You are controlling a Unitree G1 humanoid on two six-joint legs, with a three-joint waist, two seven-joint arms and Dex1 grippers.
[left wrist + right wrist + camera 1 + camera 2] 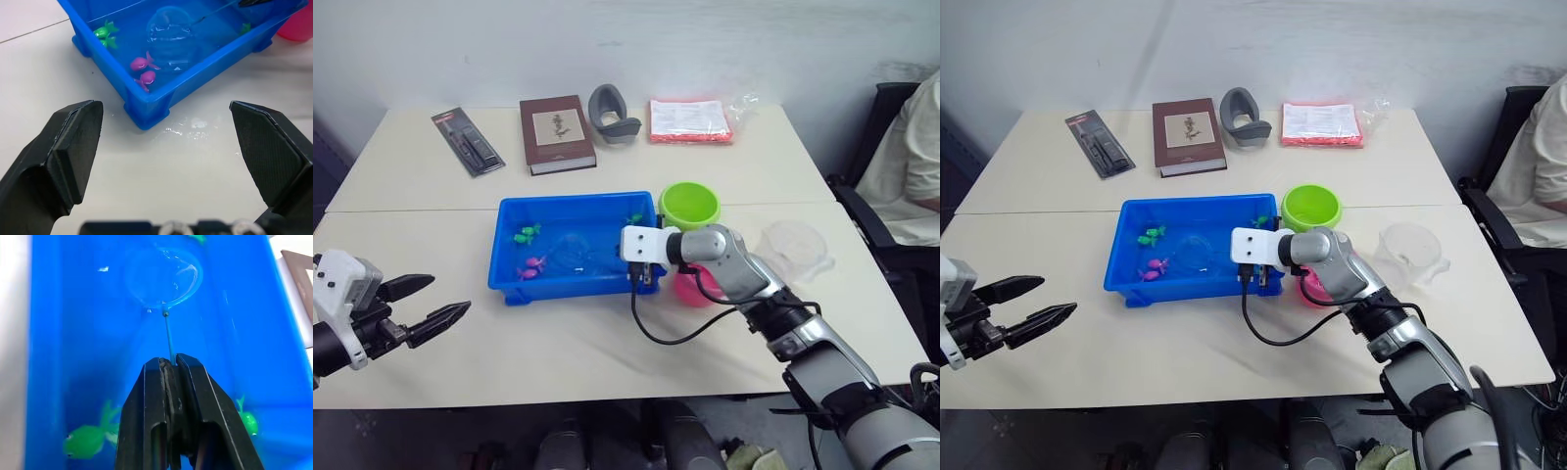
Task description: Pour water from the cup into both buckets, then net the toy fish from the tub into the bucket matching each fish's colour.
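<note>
reaching over the near right corner of the tub (509, 276), the right gripper (170, 363) is clenched on the thin handle of the net (163, 276), whose hoop sits in the water mid-tub. two green fish (527, 233) and two pink fish (530, 267) lie at the tub's left end, another green fish (633, 218) at the far right corner. green bucket (689, 204) just right of the tub, pink bucket (691, 289) nearer, behind the arm; cup (1408, 249) further right. left gripper (429, 304) hangs released, well left of the tub.

Left tool (438, 303) hovers with fingers spread wide; right tool (172, 363) reaches forward, fingers pinched together.
</note>
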